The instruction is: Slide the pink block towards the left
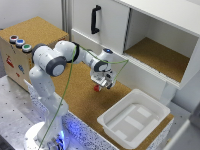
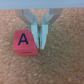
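The pink block [image 1: 96,88] is a tiny reddish cube on the cork tabletop, just under my gripper [image 1: 103,84]. In the wrist view the block [image 2: 26,43] shows a black letter A on its top face. My gripper [image 2: 39,36] hangs low over the cork with its fingers [image 2: 44,35] drawn together. The fingers stand right beside the block, touching or nearly touching one side of it. Nothing is between them.
A white plastic bin [image 1: 133,118] sits at the exterior view's lower right. A wooden box with coloured buttons [image 1: 20,42] stands at the left. Behind is a white cabinet with a black handle [image 1: 94,19] and an open compartment [image 1: 160,56].
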Controlling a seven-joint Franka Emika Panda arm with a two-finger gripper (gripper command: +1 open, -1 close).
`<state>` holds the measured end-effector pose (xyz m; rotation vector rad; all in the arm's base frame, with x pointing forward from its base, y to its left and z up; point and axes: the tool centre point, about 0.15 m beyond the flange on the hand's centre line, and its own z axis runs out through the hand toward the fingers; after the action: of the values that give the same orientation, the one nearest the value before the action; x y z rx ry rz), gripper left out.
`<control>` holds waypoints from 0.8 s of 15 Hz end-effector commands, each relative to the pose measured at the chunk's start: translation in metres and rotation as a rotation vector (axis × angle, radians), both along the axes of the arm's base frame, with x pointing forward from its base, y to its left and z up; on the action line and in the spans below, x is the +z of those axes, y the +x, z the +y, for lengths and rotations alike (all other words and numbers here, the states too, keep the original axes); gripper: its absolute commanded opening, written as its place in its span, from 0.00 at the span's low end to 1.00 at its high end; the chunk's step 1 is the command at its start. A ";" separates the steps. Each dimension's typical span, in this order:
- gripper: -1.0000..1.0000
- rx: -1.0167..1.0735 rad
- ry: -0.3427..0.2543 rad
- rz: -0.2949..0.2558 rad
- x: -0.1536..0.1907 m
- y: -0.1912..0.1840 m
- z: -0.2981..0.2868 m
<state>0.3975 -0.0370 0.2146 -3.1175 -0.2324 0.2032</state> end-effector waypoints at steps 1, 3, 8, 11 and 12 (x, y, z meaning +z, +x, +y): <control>0.00 0.015 -0.062 0.018 0.015 -0.022 0.052; 0.00 0.010 -0.047 0.033 0.015 -0.027 0.070; 0.00 -0.012 0.008 0.051 0.008 -0.029 0.113; 0.00 -0.003 0.008 0.052 0.006 -0.032 0.134; 0.00 -0.003 0.008 0.054 0.006 -0.032 0.139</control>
<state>0.3735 0.0660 0.2256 -3.0740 -0.2523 0.2820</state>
